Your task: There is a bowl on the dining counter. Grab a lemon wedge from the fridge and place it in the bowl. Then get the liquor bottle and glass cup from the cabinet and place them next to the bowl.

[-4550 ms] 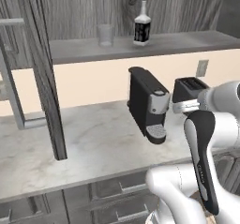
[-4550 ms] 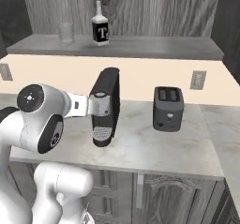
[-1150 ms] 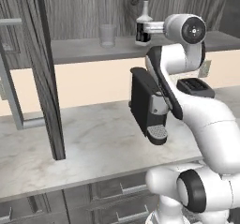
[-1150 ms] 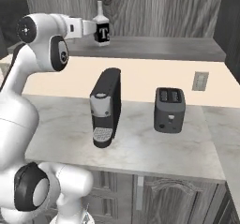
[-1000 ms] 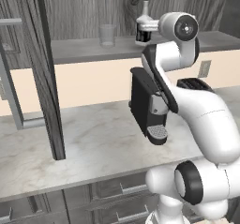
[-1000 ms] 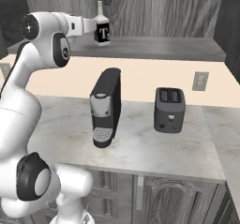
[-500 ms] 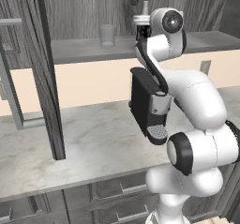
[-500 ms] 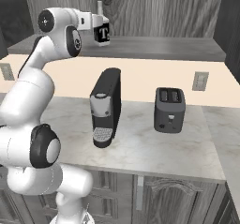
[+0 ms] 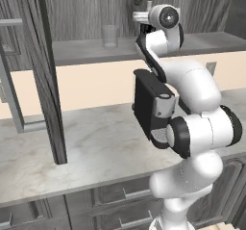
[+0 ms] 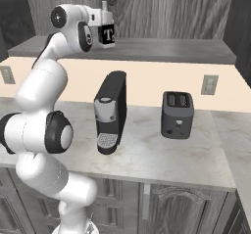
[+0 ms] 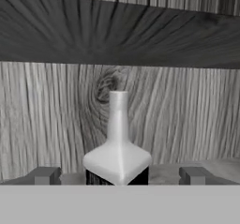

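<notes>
Two fingers (image 11: 117, 175) stand released, one each side of the bottle (image 11: 117, 145) on the cabinet (image 10: 162, 12) shelf. I judge I'm on the bottle pickup; next I clench on its body and lift clear. Cup (image 9: 110, 35) waits well aside.

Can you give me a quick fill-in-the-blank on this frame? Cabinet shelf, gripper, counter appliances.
1. The gripper stands ____ around the liquor bottle.
2. The glass cup stands on the cabinet ____.
3. On the counter, the toaster stands beside the ____.
4. The bottle's label is ____ in colour.

Missing words: open; shelf; coffee machine; black
</notes>
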Controlling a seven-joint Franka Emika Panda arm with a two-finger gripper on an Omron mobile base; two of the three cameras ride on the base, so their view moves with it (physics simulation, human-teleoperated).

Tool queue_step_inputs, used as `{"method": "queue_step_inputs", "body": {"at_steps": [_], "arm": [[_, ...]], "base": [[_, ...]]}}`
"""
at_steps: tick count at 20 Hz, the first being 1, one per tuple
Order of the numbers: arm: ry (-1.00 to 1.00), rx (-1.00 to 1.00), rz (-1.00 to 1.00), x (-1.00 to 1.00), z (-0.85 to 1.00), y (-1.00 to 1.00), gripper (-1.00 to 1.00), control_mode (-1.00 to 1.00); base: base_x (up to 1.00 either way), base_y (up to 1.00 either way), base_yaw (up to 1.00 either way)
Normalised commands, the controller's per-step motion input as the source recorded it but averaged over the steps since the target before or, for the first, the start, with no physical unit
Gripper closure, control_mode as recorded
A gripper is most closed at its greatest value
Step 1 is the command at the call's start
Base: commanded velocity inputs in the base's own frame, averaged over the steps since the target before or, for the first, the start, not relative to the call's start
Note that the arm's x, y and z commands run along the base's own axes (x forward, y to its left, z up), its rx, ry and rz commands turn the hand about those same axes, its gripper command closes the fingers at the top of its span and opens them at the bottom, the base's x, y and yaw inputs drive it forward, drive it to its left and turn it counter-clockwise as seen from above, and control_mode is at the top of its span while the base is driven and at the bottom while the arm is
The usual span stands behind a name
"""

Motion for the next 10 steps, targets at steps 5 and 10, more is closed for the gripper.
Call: {"method": "queue_step_inputs", "body": {"at_steps": [5, 10], "arm": [[-0.04, 0.00, 0.00, 0.35, 0.00, 0.00, -1.00, -1.00], [0.00, 0.00, 0.00, 0.38, 0.00, 0.00, -1.00, -1.00]], "base": [[0.00, 0.00, 0.00], [0.00, 0.00, 0.00]]}}
